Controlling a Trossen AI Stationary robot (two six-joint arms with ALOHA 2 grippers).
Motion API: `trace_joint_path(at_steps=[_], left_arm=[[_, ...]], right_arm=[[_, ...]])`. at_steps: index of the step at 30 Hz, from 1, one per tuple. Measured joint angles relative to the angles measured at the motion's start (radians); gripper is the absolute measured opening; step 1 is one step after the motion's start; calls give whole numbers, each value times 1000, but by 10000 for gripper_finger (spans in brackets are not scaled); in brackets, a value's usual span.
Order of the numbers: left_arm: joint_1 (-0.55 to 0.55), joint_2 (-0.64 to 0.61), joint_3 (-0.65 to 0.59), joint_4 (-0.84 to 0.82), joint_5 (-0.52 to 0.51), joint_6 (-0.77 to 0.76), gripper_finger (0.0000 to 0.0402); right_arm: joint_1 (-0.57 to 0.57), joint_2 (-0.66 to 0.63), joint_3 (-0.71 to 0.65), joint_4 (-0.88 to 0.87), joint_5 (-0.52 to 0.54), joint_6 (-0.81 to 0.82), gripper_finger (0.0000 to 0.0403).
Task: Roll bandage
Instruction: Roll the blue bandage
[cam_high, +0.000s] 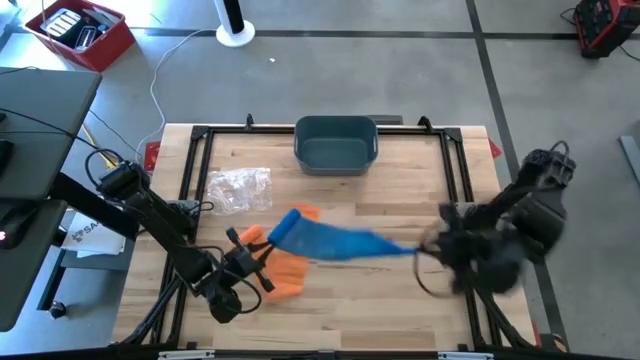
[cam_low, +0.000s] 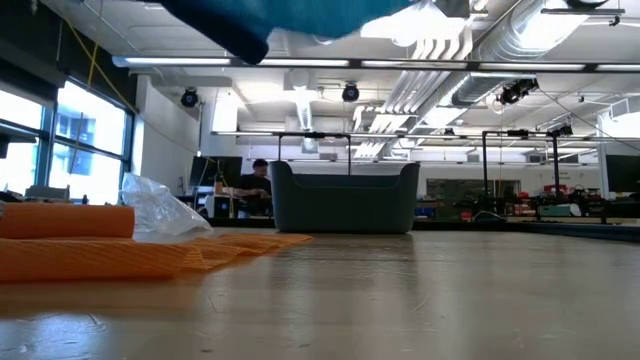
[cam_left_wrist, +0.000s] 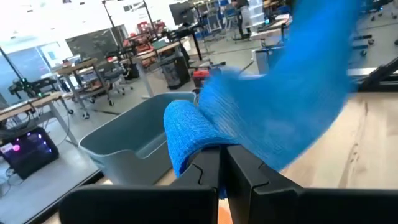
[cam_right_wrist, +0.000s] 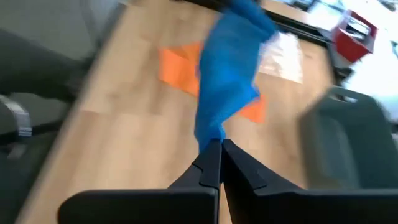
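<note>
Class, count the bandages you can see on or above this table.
2: a blue bandage stretched in the air between both grippers, and an orange bandage lying on the table beneath its left end.

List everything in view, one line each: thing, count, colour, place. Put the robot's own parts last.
blue bandage: one, blue, stretched above the table's middle between both claws.
orange bandage: one, orange, lying partly unrolled on the table under the blue bandage's left end.
plastic wrapper: one, clear, crumpled on the table's left, at the far side.
bin: one, grey-blue, middle of the far edge.
table: one, light wood with a black frame.
red crate: one, red, on the floor, far left.
left claw: shut on the blue bandage's left end.
right claw: shut on its right end.
</note>
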Motion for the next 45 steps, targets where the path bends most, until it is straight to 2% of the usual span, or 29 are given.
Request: trace_joint_path(at_steps=[5, 8, 11, 15, 21, 26, 28, 31, 38, 41, 43, 45], left_arm=[[11, -32, 0, -201, -5, -193, 0], [33, -32, 0, -257, -11, -254, 0], [53, -32, 0, -270, -13, -259, 0], [65, -32, 0, -261, -13, -259, 0], [49, -32, 0, -256, -11, -268, 0], [19, -13, 0, -253, 29, -322, 0], [8, 6, 0, -242, 50, -344, 0], [-2, 43, 0, -218, 69, -364, 0], [8, 115, 0, -199, 93, -432, 0], [13, 136, 0, -179, 141, -450, 0], [18, 145, 0, -144, 182, -441, 0], [17, 157, 0, -75, 225, -416, 0]], right_arm=[[228, 35, 0, -11, 62, 196, 0], [308, 59, 0, -11, 80, 292, 0], [366, 92, 0, -12, 107, 288, 0], [435, 106, 0, -20, 273, 274, 0], [473, 98, 0, -38, 515, 216, 0], [468, 40, 0, -35, 809, 95, 0], [452, 3, 0, -27, 890, 27, 0], [388, -62, 0, 10, 894, -98, 0], [107, -133, 0, 230, 895, -412, 0], [-17, -142, 0, 344, 894, -559, 0], [-95, -145, 0, 409, 857, -654, 0], [-177, -150, 0, 463, 738, -733, 0]])
